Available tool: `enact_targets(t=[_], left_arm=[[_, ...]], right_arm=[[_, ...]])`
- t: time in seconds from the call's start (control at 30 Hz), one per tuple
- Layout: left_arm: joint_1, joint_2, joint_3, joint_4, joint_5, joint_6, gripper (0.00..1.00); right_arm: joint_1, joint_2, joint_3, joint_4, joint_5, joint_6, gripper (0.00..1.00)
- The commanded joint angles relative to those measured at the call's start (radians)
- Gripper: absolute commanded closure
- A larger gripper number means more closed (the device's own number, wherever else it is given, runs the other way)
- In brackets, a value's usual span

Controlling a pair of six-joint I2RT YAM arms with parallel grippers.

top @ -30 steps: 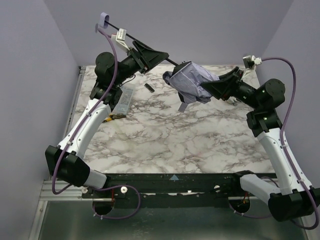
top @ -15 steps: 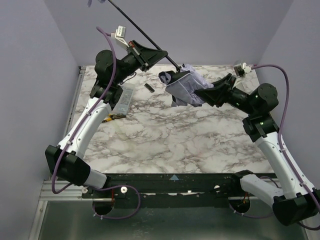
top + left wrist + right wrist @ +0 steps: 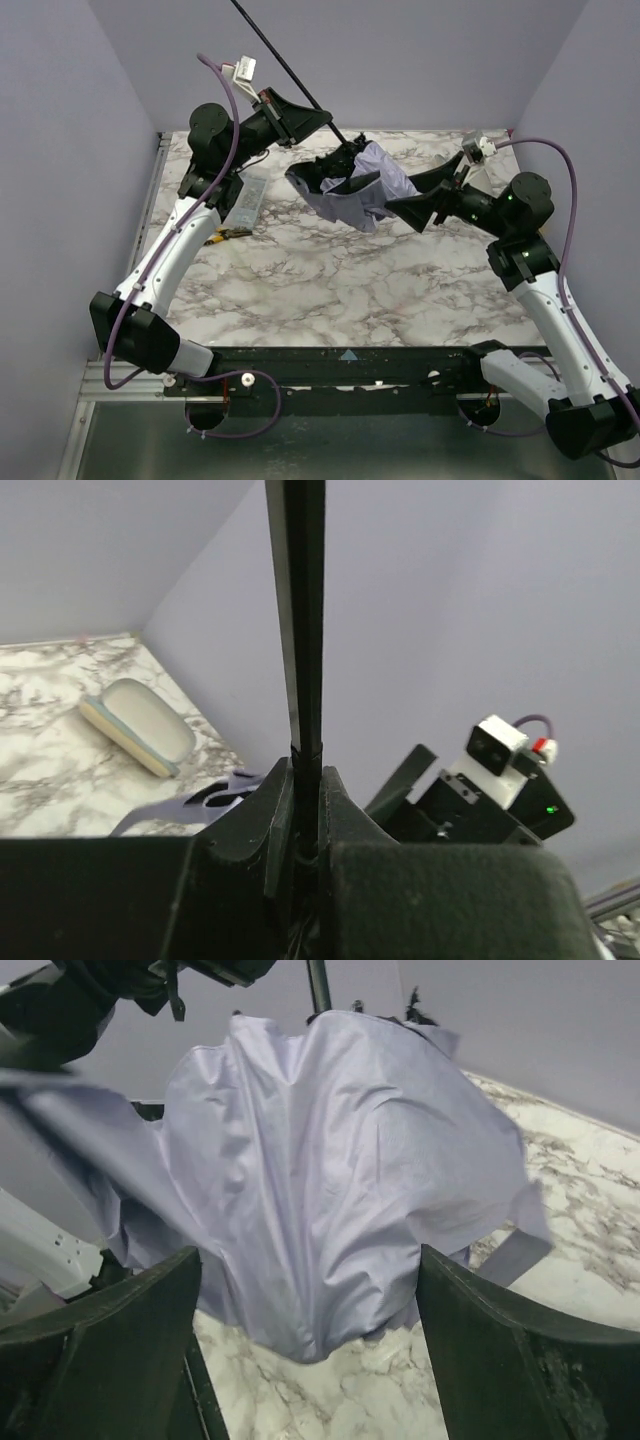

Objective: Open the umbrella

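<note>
Your left gripper [image 3: 316,116] has just pressed shut and now pinches the black shaft [image 3: 280,55]. Your right gripper [image 3: 415,192] has spread its jaws, releasing the fabric. The umbrella [image 3: 350,190] hangs between the arms above the table [image 3: 300,280], its canopy loosened but not yet open.

One umbrella [image 3: 365,185] hung mid-frame. Two pincers showed, the left pincer [image 3: 322,116] and the right pincer [image 3: 405,192]. At the left of the surface [image 3: 350,280] lay one grey flat bar [image 3: 246,200] and one small yellow-handled tool [image 3: 226,235].
</note>
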Motion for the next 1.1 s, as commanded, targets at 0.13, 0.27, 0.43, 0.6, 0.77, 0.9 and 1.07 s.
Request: enact_targets(t=[0.13,0.27,0.43,0.6,0.77,0.9,1.07], left_arm=[[0.023,-0.058,-0.056,0.016,0.048,0.212,1.00],[0.022,-0.070,-0.084,-0.017,0.053,0.250,1.00],[0.022,-0.083,-0.105,-0.051,0.055,0.329,1.00],[0.008,-0.089,-0.088,-0.145,0.080,0.486,1.00],[-0.047,-0.078,-0.032,-0.313,0.119,0.766,1.00],[-0.100,-0.032,0.078,-0.508,0.123,1.006,1.00],[-0.134,-0.022,0.103,-0.589,0.157,1.147,1.00]], right_arm=[[0.004,-0.039,0.057,-0.198,-0.008,-0.120,0.03],[0.004,-0.024,0.090,-0.239,0.008,-0.144,0.02],[0.003,-0.002,0.133,-0.259,0.044,-0.130,0.02],[0.003,0.045,0.191,-0.258,0.059,-0.084,0.01],[0.003,0.070,0.236,-0.256,0.060,-0.074,0.02],[0.002,0.074,0.230,-0.267,0.006,-0.110,0.04],[0.003,0.090,0.228,-0.230,-0.036,-0.117,0.08]])
